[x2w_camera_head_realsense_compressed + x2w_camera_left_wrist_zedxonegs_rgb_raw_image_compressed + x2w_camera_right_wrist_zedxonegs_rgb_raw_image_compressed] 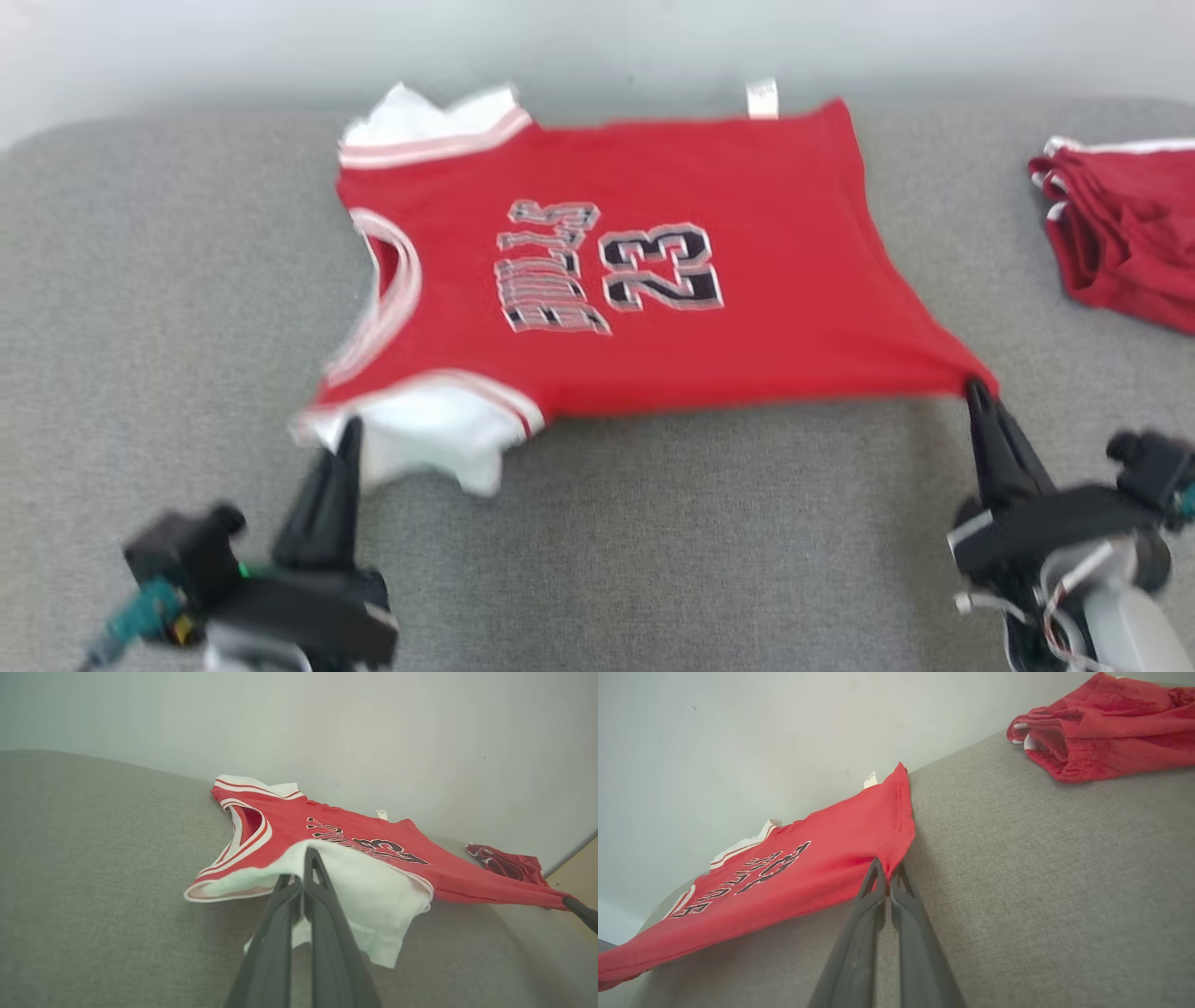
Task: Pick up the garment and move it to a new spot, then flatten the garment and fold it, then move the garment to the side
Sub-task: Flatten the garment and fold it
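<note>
You look to be in the flattening step. The red jersey (653, 280) lies print-up on the grey cushion (653, 541), its near edge stretched taut between both arms. The left gripper (347, 439) has its fingers pressed together on the white sleeve (420, 448), and the right gripper (976, 387) is pinched on the hem corner (957, 373). Next you need to lay that edge down evenly (a lopsided release would likely wrinkle it) before any fold. Count: one jersey, one heap of red shorts (1120, 252) well apart at the right, two grippers.
</note>
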Controlling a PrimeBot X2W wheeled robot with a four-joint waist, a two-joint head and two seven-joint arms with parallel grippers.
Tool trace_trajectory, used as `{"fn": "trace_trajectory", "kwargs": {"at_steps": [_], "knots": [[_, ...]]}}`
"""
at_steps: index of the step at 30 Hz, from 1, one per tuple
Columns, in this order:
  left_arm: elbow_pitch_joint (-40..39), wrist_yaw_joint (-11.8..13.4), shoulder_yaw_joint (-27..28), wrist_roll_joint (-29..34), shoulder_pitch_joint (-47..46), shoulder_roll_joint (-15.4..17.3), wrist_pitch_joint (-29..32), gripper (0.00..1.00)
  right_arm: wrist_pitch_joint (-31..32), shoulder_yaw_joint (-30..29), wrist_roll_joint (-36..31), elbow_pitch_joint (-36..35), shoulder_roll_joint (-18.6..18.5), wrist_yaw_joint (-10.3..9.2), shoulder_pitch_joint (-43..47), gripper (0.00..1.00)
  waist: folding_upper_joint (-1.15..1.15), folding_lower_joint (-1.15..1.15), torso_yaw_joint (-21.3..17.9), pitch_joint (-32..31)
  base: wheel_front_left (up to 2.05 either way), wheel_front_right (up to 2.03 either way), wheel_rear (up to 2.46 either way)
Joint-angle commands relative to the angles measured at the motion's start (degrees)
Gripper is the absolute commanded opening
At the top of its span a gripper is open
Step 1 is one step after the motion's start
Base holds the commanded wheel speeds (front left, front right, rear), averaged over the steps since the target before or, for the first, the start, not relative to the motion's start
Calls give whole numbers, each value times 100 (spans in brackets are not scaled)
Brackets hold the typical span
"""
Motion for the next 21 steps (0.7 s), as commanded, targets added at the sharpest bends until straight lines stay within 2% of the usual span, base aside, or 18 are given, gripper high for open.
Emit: {"fn": "trace_trajectory", "kwargs": {"at_steps": [1,11,21], "knots": [[-4,-24,90,61,291,-120,-17,0,56,-93,-99,-84,13,-16,250,0,1,2,72,-272,0,0,0],[202,-158,326,201,1611,-624,-18,0,450,-632,-356,-524,161,-16,1627,0,1,2,205,-942,0,0,0],[291,-225,195,292,2225,-746,13,0,998,-972,-774,-982,294,-16,2642,0,1,2,269,-1252,0,0,0]]}}
